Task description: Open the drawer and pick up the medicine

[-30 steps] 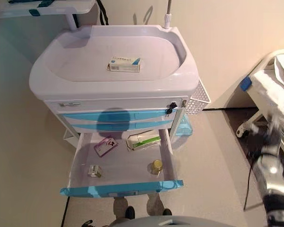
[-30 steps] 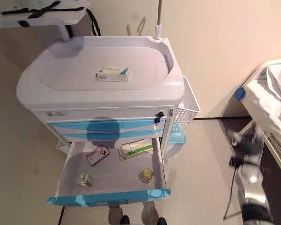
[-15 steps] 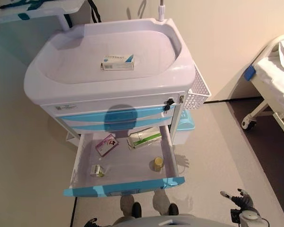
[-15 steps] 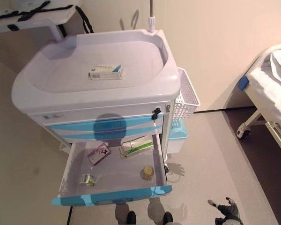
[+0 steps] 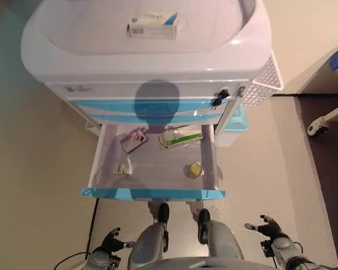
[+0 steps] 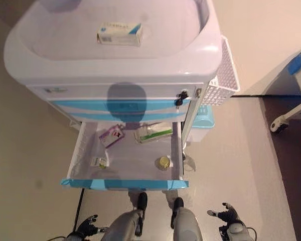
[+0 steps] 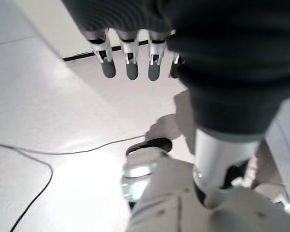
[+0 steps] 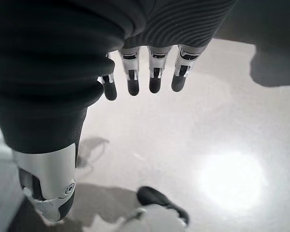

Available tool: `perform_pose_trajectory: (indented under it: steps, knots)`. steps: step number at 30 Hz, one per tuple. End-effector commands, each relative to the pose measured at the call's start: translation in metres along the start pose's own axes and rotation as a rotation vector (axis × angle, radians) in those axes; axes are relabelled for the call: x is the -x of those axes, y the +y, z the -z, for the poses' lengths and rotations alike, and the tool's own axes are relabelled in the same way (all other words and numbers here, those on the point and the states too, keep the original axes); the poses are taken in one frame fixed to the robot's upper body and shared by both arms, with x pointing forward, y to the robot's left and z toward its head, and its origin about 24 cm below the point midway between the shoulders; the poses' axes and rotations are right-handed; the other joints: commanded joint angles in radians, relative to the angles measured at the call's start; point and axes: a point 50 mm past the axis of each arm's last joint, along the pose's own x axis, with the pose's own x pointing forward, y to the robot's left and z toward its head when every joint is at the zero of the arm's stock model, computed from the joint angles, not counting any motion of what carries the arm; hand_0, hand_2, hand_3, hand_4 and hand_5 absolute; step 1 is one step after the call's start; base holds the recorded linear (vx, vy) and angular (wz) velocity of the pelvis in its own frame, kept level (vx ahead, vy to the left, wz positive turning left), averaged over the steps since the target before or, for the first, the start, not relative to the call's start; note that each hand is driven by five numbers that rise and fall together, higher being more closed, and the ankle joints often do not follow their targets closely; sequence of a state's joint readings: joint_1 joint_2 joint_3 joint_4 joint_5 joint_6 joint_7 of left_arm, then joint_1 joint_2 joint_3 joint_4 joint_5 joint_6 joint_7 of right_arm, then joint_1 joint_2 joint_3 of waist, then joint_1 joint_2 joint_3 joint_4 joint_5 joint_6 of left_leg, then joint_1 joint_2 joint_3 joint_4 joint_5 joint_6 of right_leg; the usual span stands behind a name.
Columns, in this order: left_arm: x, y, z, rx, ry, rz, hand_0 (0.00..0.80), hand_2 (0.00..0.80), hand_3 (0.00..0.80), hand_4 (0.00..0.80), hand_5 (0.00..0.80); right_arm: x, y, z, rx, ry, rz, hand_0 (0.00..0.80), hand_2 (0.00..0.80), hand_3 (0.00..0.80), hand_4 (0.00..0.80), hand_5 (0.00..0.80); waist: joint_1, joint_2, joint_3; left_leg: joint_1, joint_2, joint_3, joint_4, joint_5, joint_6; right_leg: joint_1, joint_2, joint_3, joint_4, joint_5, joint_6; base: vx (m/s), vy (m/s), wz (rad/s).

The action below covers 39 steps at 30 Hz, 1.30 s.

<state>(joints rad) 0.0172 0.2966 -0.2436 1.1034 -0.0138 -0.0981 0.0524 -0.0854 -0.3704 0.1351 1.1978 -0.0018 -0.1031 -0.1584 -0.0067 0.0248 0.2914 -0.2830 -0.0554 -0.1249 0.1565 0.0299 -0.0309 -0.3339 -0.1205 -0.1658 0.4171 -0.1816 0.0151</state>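
The cart's bottom drawer (image 5: 152,193), with a blue front, stands pulled out. Inside lie a green-and-white medicine box (image 5: 181,136), a purple packet (image 5: 134,139), a small box (image 5: 121,169) and a yellow-lidded jar (image 5: 194,169). A white-and-blue medicine box (image 5: 152,25) rests on the cart's top tray (image 5: 79,45). My left hand (image 5: 109,243) hangs low at the lower left and my right hand (image 5: 268,229) low at the lower right. Both are well short of the drawer, and both are open and empty, with fingers (image 7: 130,67) and fingers (image 8: 154,79) straight over bare floor.
A white perforated basket (image 5: 263,79) hangs on the cart's right side, with a light blue bin (image 5: 236,121) on the floor under it. A bed frame's caster (image 5: 318,128) stands at the far right. Two upper drawers with blue fronts (image 5: 152,111) are closed.
The whole picture has shifted: the camera now looks more steeply down. My right hand has dropped from mid-right to the lower right. My left hand has come into view. The cart's items lie unchanged.
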Motion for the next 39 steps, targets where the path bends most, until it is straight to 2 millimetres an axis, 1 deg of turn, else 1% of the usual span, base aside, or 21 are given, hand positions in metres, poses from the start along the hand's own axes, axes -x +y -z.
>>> perform_pose_trajectory:
  steps: [1,2,3,4,7,9,10,11,12,13,14,15,16,20,21,22,25,29,30,34,39]
  knots:
    - [-0.003,0.007,-0.019,-0.043,-0.070,-0.036,0.000,0.000,0.000,0.000,0.000,-0.001,-0.003,-0.012,0.027,-0.065,0.015,0.000,0.000,0.000,0.000,0.000,-0.003,-0.022,0.021,-0.053,-0.055,0.000,0.120,-0.081,0.064,-0.019,-0.029,-0.003,-0.041,0.120,0.058,-0.057,0.032,0.20]
    - [-0.003,0.007,-0.019,-0.043,-0.071,-0.037,0.000,0.000,0.000,0.000,0.000,-0.001,-0.003,-0.012,0.026,-0.065,0.015,0.000,0.000,0.000,0.000,0.000,-0.003,-0.023,0.020,-0.056,-0.055,0.001,0.122,-0.081,0.064,-0.022,-0.029,-0.003,-0.039,0.119,0.058,-0.119,0.063,0.19]
    - [-0.005,0.011,-0.038,-0.096,-0.137,-0.046,0.000,0.000,0.000,0.000,0.000,-0.002,-0.003,-0.018,0.027,-0.082,0.025,0.000,0.000,0.000,0.000,0.000,-0.002,-0.024,0.043,-0.093,-0.060,0.000,0.151,-0.085,0.068,-0.056,-0.041,-0.007,-0.003,0.112,0.056,-0.064,0.032,0.12]
    - [-0.005,0.011,-0.038,-0.096,-0.137,-0.046,0.000,0.000,0.000,0.000,0.000,-0.002,-0.003,-0.018,0.026,-0.082,0.025,0.000,0.000,0.000,0.000,0.000,-0.002,-0.024,0.042,-0.095,-0.060,0.001,0.153,-0.085,0.068,-0.059,-0.041,-0.007,-0.001,0.111,0.056,-0.081,0.050,0.07]
    - [-0.003,0.018,-0.075,-0.199,-0.286,-0.055,0.000,0.000,0.000,0.000,0.000,-0.004,-0.007,-0.026,0.023,-0.104,0.047,0.000,0.000,0.000,0.000,0.000,0.001,-0.022,0.078,-0.146,-0.068,-0.001,0.212,-0.102,0.072,-0.101,-0.058,-0.011,0.059,0.092,0.056,-0.058,0.038,0.13]
    - [0.000,0.023,-0.091,-0.257,-0.354,-0.063,0.000,0.000,0.000,0.000,0.000,-0.004,-0.011,-0.029,0.022,-0.109,0.062,0.000,0.000,0.000,0.000,0.000,0.000,-0.018,0.092,-0.172,-0.073,-0.001,0.238,-0.109,0.074,-0.119,-0.063,-0.012,0.078,0.087,0.055,-0.049,0.046,0.16]
    - [0.006,0.030,-0.112,-0.306,-0.443,-0.075,0.000,0.000,0.000,0.000,0.000,-0.005,-0.017,-0.030,0.025,-0.115,0.082,0.000,0.000,0.000,0.000,0.000,0.001,-0.015,0.105,-0.193,-0.077,-0.002,0.261,-0.117,0.077,-0.137,-0.068,-0.014,0.099,0.081,0.055,-0.036,0.036,0.13]
    - [0.006,0.030,-0.112,-0.306,-0.443,-0.075,0.000,0.000,0.000,0.000,0.000,-0.005,-0.017,-0.030,0.025,-0.115,0.082,0.000,0.000,0.000,0.000,0.000,0.001,-0.015,0.104,-0.193,-0.077,-0.002,0.262,-0.117,0.077,-0.138,-0.068,-0.014,0.099,0.081,0.055,-0.033,0.031,0.14]
    - [0.008,0.034,-0.119,-0.343,-0.469,-0.085,0.000,0.000,0.000,0.000,0.000,-0.005,-0.019,-0.031,0.027,-0.111,0.087,0.000,0.000,0.000,0.000,0.000,-0.001,-0.013,0.109,-0.204,-0.078,0.000,0.274,-0.121,0.077,-0.148,-0.069,-0.015,0.111,0.077,0.055,-0.018,0.022,0.04]
    - [0.012,0.038,-0.131,-0.368,-0.515,-0.093,0.000,0.000,0.000,0.000,0.000,-0.006,-0.022,-0.029,0.030,-0.105,0.094,0.000,0.000,0.000,0.000,0.000,-0.002,-0.009,0.113,-0.213,-0.080,0.001,0.282,-0.125,0.078,-0.159,-0.071,-0.014,0.118,0.075,0.055,-0.033,0.045,0.03]
    - [0.022,0.047,-0.153,-0.411,-0.601,-0.119,0.000,0.000,0.000,0.000,0.000,-0.006,-0.026,-0.033,0.038,-0.120,0.099,0.000,0.000,0.000,0.000,0.000,-0.006,-0.008,0.119,-0.231,-0.079,0.007,0.296,-0.131,0.080,-0.175,-0.070,-0.012,0.123,0.074,0.055,-0.025,0.034,-0.01]
    - [0.023,0.047,-0.152,-0.412,-0.601,-0.119,0.000,0.000,0.000,0.000,0.000,-0.006,-0.026,-0.033,0.038,-0.120,0.098,0.000,0.000,0.000,0.000,0.000,-0.005,-0.008,0.118,-0.232,-0.079,0.008,0.297,-0.131,0.080,-0.176,-0.070,-0.011,0.124,0.074,0.055,-0.025,0.050,-0.03]
    - [0.031,0.058,-0.167,-0.446,-0.656,-0.147,0.000,0.000,0.000,0.000,0.000,-0.006,-0.027,-0.033,0.044,-0.119,0.094,0.000,0.000,0.000,0.000,0.000,-0.007,-0.005,0.123,-0.242,-0.078,0.015,0.307,-0.137,0.081,-0.190,-0.070,-0.008,0.130,0.073,0.055,-0.010,0.027,-0.04]
    - [0.036,0.070,-0.180,-0.499,-0.676,-0.180,0.000,0.000,0.000,0.000,0.000,-0.006,-0.026,-0.034,0.054,-0.126,0.069,0.000,0.000,0.000,0.000,0.000,-0.014,-0.006,0.124,-0.249,-0.074,0.031,0.315,-0.143,0.083,-0.205,-0.063,0.009,0.135,0.074,0.054,0.001,0.036,-0.08]
    - [0.045,0.080,-0.196,-0.563,-0.722,-0.223,0.000,0.000,0.000,0.000,0.000,-0.006,-0.028,-0.033,0.063,-0.127,0.057,0.000,0.000,0.000,0.000,0.000,-0.020,-0.006,0.123,-0.250,-0.072,0.041,0.318,-0.148,0.085,-0.214,-0.059,0.021,0.135,0.073,0.053,0.011,0.033,-0.18]
    - [0.045,0.080,-0.196,-0.563,-0.722,-0.223,0.000,0.000,0.000,0.000,0.000,-0.006,-0.027,-0.033,0.063,-0.127,0.057,0.000,0.000,0.000,0.000,0.000,-0.019,-0.007,0.123,-0.250,-0.072,0.041,0.318,-0.148,0.085,-0.215,-0.058,0.021,0.135,0.073,0.053,0.014,0.031,-0.20]
    - [0.056,0.093,-0.211,-0.606,-0.764,-0.270,0.000,0.000,0.000,0.000,0.000,-0.005,-0.029,-0.025,0.068,-0.102,0.045,0.000,0.000,0.000,0.000,0.000,-0.027,-0.005,0.118,-0.249,-0.067,0.054,0.317,-0.154,0.088,-0.226,-0.049,0.039,0.130,0.077,0.051,0.022,0.021,-0.15]
    - [0.063,0.104,-0.221,-0.584,-0.793,-0.305,0.000,0.000,0.000,0.000,0.000,-0.004,-0.028,-0.017,0.080,-0.077,0.026,0.000,0.000,0.000,0.000,0.000,-0.036,-0.005,0.114,-0.247,-0.060,0.074,0.310,-0.157,0.091,-0.236,-0.036,0.064,0.116,0.087,0.053,0.035,0.031,-0.25]
    - [0.068,0.109,-0.228,-0.557,-0.819,-0.328,0.000,0.000,0.000,0.000,0.000,-0.003,-0.028,-0.013,0.084,-0.064,0.018,0.000,0.000,0.000,0.000,0.000,-0.040,-0.003,0.110,-0.244,-0.057,0.087,0.301,-0.157,0.093,-0.238,-0.027,0.078,0.102,0.093,0.053,0.042,0.028,-0.27]
    - [0.072,0.123,-0.244,-0.522,-0.836,-0.402,0.000,0.000,0.000,0.000,0.000,-0.003,-0.024,-0.012,0.086,-0.054,0.004,0.000,0.000,0.000,0.000,0.000,-0.054,-0.002,0.103,-0.237,-0.047,0.119,0.285,-0.158,0.097,-0.250,-0.008,0.117,0.076,0.104,0.055,0.044,0.039,-0.30]
    - [0.082,0.151,-0.263,-0.507,-0.834,-0.522,0.000,0.000,0.000,0.000,0.000,-0.004,-0.019,-0.015,0.084,-0.062,-0.008,0.000,0.000,0.000,0.000,0.000,-0.075,-0.016,0.102,-0.237,-0.027,0.174,0.289,-0.171,0.105,-0.269,0.025,0.176,0.057,0.118,0.061,0.032,0.035,-0.41]
